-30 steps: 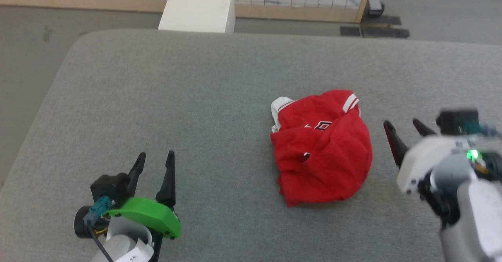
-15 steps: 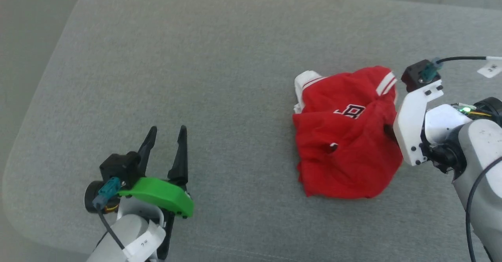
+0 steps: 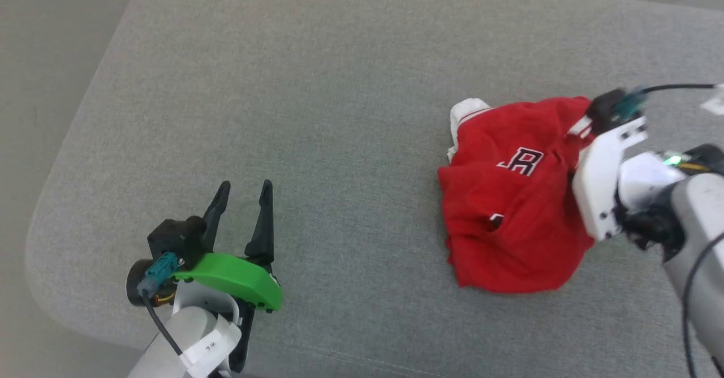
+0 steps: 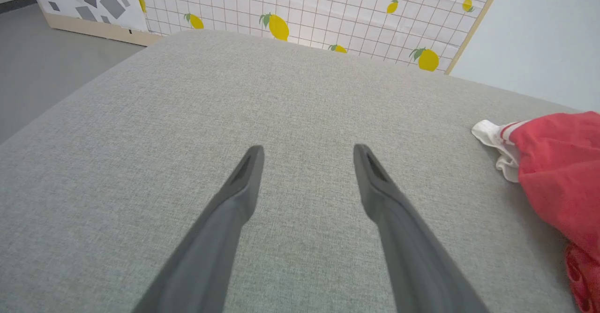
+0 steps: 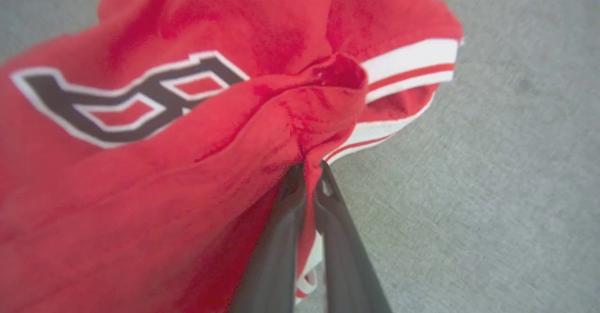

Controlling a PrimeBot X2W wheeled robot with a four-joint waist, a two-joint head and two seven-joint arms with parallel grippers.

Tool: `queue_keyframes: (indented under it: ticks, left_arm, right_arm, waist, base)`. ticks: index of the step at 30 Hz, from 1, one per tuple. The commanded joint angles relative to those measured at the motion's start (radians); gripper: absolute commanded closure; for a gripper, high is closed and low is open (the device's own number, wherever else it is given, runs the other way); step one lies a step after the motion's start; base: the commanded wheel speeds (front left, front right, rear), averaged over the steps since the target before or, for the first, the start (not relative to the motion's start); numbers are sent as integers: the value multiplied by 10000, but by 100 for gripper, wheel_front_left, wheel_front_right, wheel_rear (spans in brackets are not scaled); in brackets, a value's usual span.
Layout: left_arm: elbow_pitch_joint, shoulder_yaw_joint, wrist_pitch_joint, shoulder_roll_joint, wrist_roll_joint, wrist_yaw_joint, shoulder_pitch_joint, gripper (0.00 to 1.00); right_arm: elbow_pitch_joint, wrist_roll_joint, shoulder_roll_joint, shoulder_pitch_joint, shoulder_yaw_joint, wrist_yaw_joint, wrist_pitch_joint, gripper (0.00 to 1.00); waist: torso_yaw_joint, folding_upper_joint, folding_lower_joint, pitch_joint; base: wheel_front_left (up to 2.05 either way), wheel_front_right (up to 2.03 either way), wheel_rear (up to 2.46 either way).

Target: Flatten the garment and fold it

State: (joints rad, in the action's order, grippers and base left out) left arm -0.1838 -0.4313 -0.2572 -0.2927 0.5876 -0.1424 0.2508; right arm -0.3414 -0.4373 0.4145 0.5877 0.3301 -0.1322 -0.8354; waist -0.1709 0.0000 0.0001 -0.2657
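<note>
My right gripper [image 5: 310, 175] pinches a red fold of the garment [image 3: 509, 219], which lies crumpled on the right half of the grey cushion [image 3: 311, 84]. My left gripper [image 3: 245, 185] hovers spread and empty over the cushion's near-left corner. A slow lift, I judge, should let the bunched cloth drop open before the left takes an opposite edge.

Crumpled red garment [image 3: 512, 208] bunched on grey cushion [image 3: 317, 101].

A crumpled red jersey shirt [image 3: 509, 208] lies right of centre on the grey fabric surface [image 3: 339, 84]; left end effector [image 3: 245, 184] lower left, right end effector [image 5: 310, 170] at its right edge.
</note>
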Motion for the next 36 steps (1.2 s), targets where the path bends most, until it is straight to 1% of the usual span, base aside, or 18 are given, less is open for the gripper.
queue_keyframes:
  ticks: [1, 6, 8, 11, 16, 19, 20, 21, 24, 28, 32, 36]
  left_arm:
    - [-23, 43, -45, 24, -51, 52, -32, 0]
    - [-68, 111, -45, 21, 18, 92, -211, 0]
    - [-90, 123, -44, 17, 70, 99, -285, 0]
    - [-100, 122, -32, 21, 162, 137, -353, 0]
    - [-110, 95, -4, 9, 225, 148, -396, 0]
    - [-119, 80, 14, -1, 251, 148, -397, 0]
    - [-126, 78, 22, -8, 260, 149, -399, 0]
    - [-136, 78, 34, -19, 274, 149, -404, 0]
    - [-158, 81, 58, -56, 308, 147, -431, 0]
    - [-157, 82, 104, -115, 350, 125, -509, 0]
    - [-118, 56, 145, -152, 380, 101, -596, 0]
    - [-87, 25, 170, -161, 418, 83, -684, 0]
  right_arm:
    - [121, -43, 92, -54, -339, 15, 392, 100]
    - [455, 209, 202, -563, -1923, 15, 1154, 100]
    - [534, 462, 259, -1086, -2626, 15, 1156, 100]
    - [534, 768, 142, -2143, -3546, 15, 901, 100]
    - [544, 957, -557, -3679, -4475, 15, 502, 100]
    - [722, 1094, -938, -4102, -4843, 15, 748, 100]
    - [788, 1132, -1019, -4159, -4907, 15, 874, 75]
    - [899, 1126, -1115, -4189, -4978, 15, 1095, 0]
    - [1242, 1061, -1301, -4153, -5202, 15, 1761, 0]
    - [2018, 869, -1679, -3997, -5737, 15, 3356, 0]
    - [2963, 850, -2395, -4245, -6291, 15, 5065, 0]
    - [3538, 1065, -3099, -4743, -6886, 15, 6403, 0]
  waist:
    - [206, 0, -1, 297]
    - [424, 0, -1, 722]
    - [492, 0, -1, 842]
    - [548, 0, -1, 949]
    - [572, 0, -1, 985]
    - [577, 0, -1, 979]
    - [582, 0, -1, 989]
    - [592, 0, -1, 1002]
    - [627, 0, -1, 1088]
    - [700, 0, -1, 1291]
    - [762, 0, -1, 1499]
    - [839, 0, -1, 1666]
  base:
    - [0, 0, 0]
    - [0, 0, 0]
    - [0, 0, 0]
    - [0, 0, 0]
    - [0, 0, 0]
    - [0, 0, 0]
    - [0, 0, 0]
    - [0, 0, 0]
    - [0, 0, 0]
    - [0, 0, 0]
    - [0, 0, 0]
    - [0, 0, 0]
